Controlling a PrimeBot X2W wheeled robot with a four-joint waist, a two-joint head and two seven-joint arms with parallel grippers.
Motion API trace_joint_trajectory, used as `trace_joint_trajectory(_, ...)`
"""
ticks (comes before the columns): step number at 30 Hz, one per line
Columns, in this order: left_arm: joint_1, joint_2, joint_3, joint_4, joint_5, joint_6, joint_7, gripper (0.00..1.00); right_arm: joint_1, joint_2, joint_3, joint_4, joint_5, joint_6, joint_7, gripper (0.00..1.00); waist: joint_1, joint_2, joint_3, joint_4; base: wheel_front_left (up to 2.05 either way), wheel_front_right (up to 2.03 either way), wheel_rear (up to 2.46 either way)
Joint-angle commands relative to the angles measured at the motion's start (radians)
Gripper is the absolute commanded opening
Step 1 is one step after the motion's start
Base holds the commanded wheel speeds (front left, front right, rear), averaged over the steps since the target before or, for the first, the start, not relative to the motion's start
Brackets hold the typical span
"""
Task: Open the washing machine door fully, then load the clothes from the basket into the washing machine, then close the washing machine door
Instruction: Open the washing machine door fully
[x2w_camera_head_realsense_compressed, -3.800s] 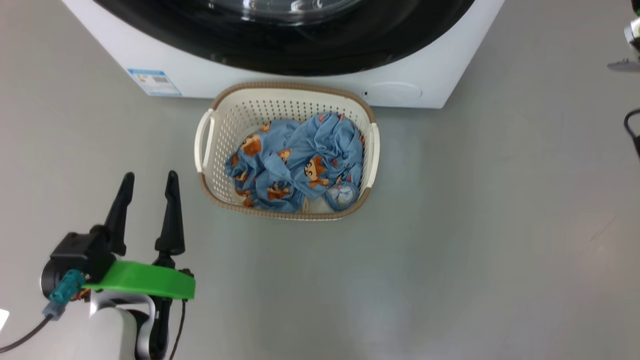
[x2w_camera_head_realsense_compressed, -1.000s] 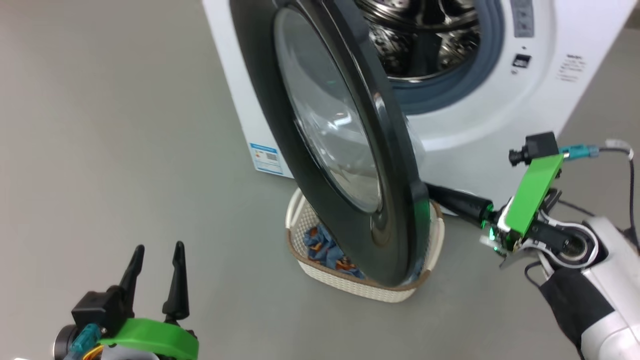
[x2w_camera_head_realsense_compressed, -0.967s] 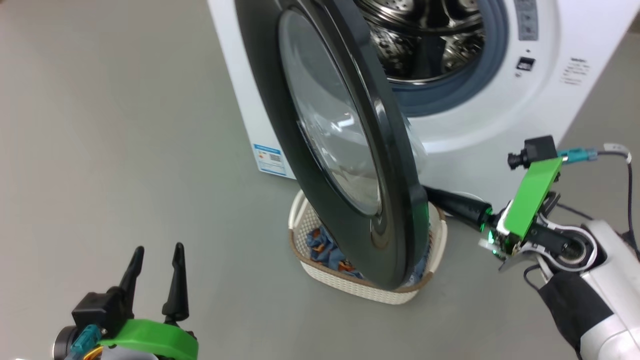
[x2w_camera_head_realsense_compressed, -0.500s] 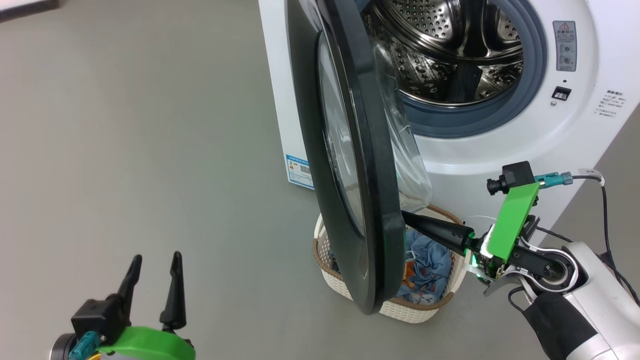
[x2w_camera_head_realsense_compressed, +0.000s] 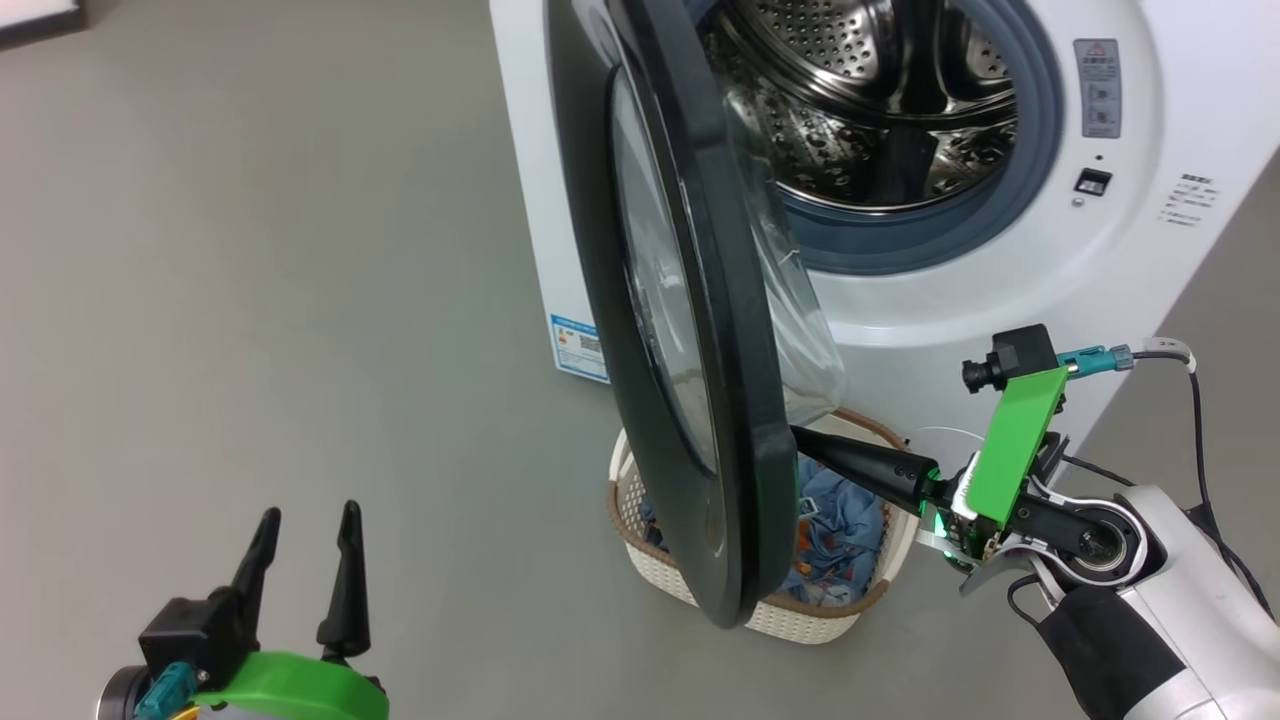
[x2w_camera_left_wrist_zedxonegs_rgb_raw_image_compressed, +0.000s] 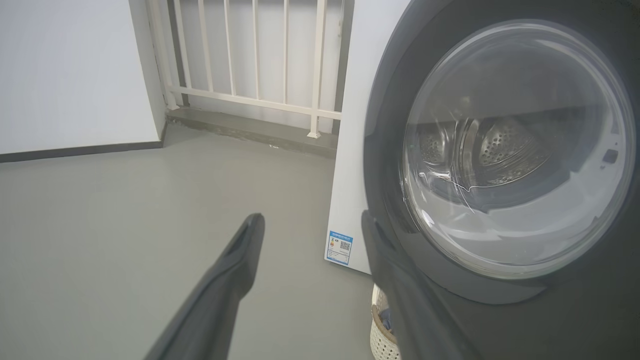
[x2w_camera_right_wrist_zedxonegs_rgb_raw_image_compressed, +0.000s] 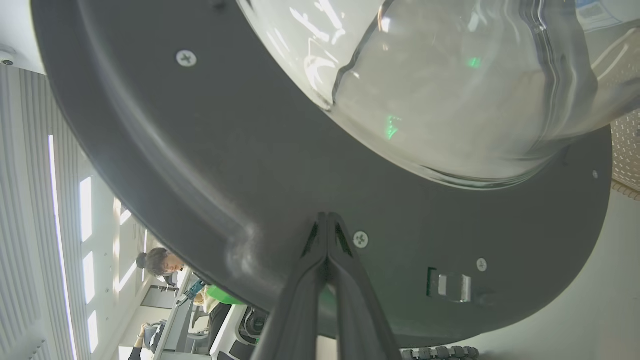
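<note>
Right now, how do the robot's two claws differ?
The left claw is open, fingers spread; the right claw is shut, fingers together. The left claw hangs free above the floor; the right claw's tip touches the inner rim of the washing machine door. Both have two long dark fingers.

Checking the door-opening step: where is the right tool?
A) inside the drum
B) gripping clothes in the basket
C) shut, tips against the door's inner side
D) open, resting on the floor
C: the right tool is shut, tips against the dark inner rim of the door.
</note>
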Motion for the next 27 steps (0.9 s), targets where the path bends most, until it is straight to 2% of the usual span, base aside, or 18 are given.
trace_joint_trajectory(1,-0.015,0.019,0.036,-0.031,0.003,0.005,-0.006,1.0,-0.004,0.004,0.004,-0.027,0.002,0.002,-0.008,0.0,0.0,-0.0001,-0.004,-0.02,0.0,0.0,0.0)
trace_joint_trajectory(3,-0.013,0.019,0.037,-0.033,0.003,0.005,-0.006,1.0,-0.005,0.003,0.001,-0.031,-0.005,0.002,-0.014,0.0,0.0,-0.0001,-0.007,-0.035,0.0,0.0,0.0)
trace_joint_trajectory(4,-0.012,0.019,0.037,-0.034,0.002,0.005,-0.006,1.0,-0.005,0.003,-0.001,-0.034,-0.009,0.002,-0.021,0.06,0.0,-0.0001,-0.008,-0.044,0.0,0.0,0.0)
trace_joint_trajectory(5,-0.012,0.019,0.037,-0.034,0.002,0.005,-0.006,1.0,-0.006,0.004,-0.003,-0.037,-0.012,0.002,-0.026,0.36,0.0,-0.0001,-0.009,-0.054,0.0,0.0,0.0)
trace_joint_trajectory(6,-0.01,0.019,0.037,-0.034,0.001,0.005,-0.006,1.0,-0.006,0.004,-0.004,-0.043,-0.015,0.002,-0.029,0.49,0.0,-0.0001,-0.011,-0.064,0.0,0.0,0.0)
trace_joint_trajectory(7,-0.009,0.019,0.037,-0.035,0.0,0.005,-0.006,1.0,-0.006,0.004,-0.007,-0.049,-0.02,0.002,-0.037,0.87,0.0,-0.0001,-0.012,-0.075,0.0,0.0,0.0)
trace_joint_trajectory(8,-0.008,0.018,0.037,-0.035,-0.001,0.005,-0.006,1.0,-0.005,0.004,-0.008,-0.055,-0.027,0.002,-0.044,1.0,0.0,-0.0001,-0.013,-0.087,0.0,0.0,0.0)
trace_joint_trajectory(18,-0.006,0.013,0.035,-0.042,-0.008,0.006,-0.006,1.0,0.014,-0.004,0.009,-0.131,-0.141,0.002,-0.151,1.0,0.0,-0.0001,-0.013,-0.199,0.0,0.0,0.0)
trace_joint_trajectory(27,0.001,0.009,0.044,-0.056,-0.008,0.011,-0.006,1.0,0.056,-0.041,0.031,-0.224,-0.331,0.002,-0.397,1.0,0.0,-0.0001,-0.015,-0.293,0.0,0.0,0.0)
